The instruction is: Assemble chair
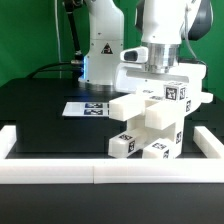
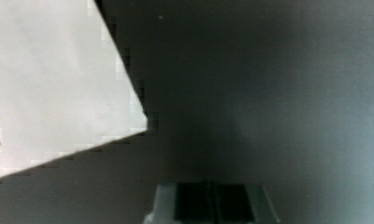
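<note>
The white chair parts stand in a cluster at the exterior view's right. A wide white slab (image 1: 150, 80) with tags on its right end stands upright at the back. In front of it are two square posts (image 1: 140, 107) and a tagged block (image 1: 160, 118). Two tagged posts (image 1: 124, 146) (image 1: 162, 150) lie lowest in front. My gripper (image 1: 160, 66) is low down beside the slab. In the wrist view the fingers (image 2: 187, 203) stand together with nothing between them, and a white slab (image 2: 51, 90) lies off to one side over the dark table.
The marker board (image 1: 86, 108) lies flat on the black table to the left of the parts. White border rails run along the front (image 1: 100, 172), the left (image 1: 8, 140) and the right (image 1: 210, 145). The robot base (image 1: 100, 50) stands behind.
</note>
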`<action>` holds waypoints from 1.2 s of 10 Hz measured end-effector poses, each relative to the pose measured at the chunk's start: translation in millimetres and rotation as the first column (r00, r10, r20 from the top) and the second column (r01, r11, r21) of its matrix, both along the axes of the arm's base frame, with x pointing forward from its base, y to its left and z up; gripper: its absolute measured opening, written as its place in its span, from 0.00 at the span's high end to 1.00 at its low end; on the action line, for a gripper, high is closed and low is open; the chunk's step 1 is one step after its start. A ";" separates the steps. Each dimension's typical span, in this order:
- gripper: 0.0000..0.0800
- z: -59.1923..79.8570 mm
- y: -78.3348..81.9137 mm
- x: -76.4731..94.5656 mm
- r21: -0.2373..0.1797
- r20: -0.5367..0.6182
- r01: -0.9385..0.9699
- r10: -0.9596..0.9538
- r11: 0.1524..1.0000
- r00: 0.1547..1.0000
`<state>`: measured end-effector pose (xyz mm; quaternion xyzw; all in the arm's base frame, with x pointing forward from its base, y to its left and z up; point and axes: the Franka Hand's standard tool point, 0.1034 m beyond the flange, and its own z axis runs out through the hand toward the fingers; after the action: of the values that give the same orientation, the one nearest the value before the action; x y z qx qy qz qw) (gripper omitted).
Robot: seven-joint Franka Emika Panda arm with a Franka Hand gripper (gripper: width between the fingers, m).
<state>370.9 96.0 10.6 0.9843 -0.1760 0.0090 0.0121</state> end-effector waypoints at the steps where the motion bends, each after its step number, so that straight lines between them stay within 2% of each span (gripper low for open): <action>1: 1.00 -1.3 -0.5 -0.6 -0.002 -0.002 0.000 0.000 1.000 1.000; 3: 1.00 -1.8 -0.7 -1.0 -0.002 -0.004 0.000 0.000 1.000 1.000; 6: 0.50 6.7 -4.8 7.5 0.008 0.000 -0.020 0.020 1.000 1.000; 7: 0.50 8.7 -5.6 11.7 0.011 0.002 -0.024 0.024 1.000 1.000; 8: 0.27 11.8 -7.0 17.6 0.016 0.004 -0.030 0.030 0.999 1.000; 9: 0.21 15.4 -9.5 25.7 0.020 0.008 -0.034 0.033 0.999 0.999; 10: 0.21 17.1 -12.0 30.6 0.020 0.015 -0.031 0.030 0.999 0.999; 12: 0.19 12.9 -15.2 29.4 0.012 0.011 -0.031 0.031 0.999 0.999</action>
<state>400.3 80.8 23.5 0.9869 -0.1608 0.0136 0.0048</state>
